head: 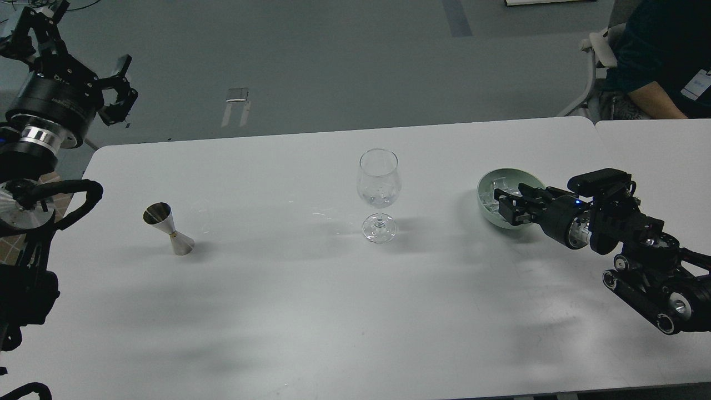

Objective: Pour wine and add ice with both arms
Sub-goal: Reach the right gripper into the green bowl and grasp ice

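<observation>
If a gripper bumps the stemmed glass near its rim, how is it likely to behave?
The stemmed glass looks tall on a thin stem with a small foot, so a push near the rim would probably tip it rather than slide it. It appears to be thin clear glass, likely fragile and smooth to grip.

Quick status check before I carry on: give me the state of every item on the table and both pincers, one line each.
Wine glass: upright at the table's middle, with something clear, perhaps ice, in its bowl.
Jigger: standing upright, tilted look, untouched.
Pale green bowl: upright, holding ice.
Right pincer: reaching into the bowl; open or shut cannot be told.
Left pincer: raised off the table, open, empty.
</observation>
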Available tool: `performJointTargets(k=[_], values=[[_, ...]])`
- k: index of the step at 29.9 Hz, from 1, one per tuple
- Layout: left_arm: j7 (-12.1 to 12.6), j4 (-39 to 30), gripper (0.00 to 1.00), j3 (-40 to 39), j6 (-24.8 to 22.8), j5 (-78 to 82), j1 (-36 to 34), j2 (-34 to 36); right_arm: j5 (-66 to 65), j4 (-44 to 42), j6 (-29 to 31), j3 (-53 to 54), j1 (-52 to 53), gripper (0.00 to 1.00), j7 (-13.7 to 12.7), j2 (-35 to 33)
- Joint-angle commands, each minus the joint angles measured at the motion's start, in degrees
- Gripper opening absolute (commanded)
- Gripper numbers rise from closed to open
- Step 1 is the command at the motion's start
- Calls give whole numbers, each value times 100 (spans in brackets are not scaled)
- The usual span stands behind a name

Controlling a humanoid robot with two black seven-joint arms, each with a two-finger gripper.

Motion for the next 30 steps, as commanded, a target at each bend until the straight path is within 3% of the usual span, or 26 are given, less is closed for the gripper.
performJointTargets(k=[1, 12, 17, 21, 24, 30], values=[[0, 1, 98, 0, -1, 0, -5, 0, 0, -3, -4, 0, 35, 51, -11, 5], [9, -17, 98, 0, -1, 0, -14, 0, 0, 6, -4, 0, 18, 43, -11, -4], [0, -26, 98, 0, -1, 0, -5, 0, 0, 23, -4, 0, -17, 28, -11, -3], [0, -35, 98, 0, -1, 0, 4, 0, 0, 41, -4, 0, -9, 23, -11, 5], [8, -35, 98, 0, -1, 0, 4, -9, 9, 76, -4, 0, 26, 7, -19, -12], [9, -35, 98, 0, 8, 0, -5, -9, 27, 366, -21, 35, 44, 5, -19, -250]])
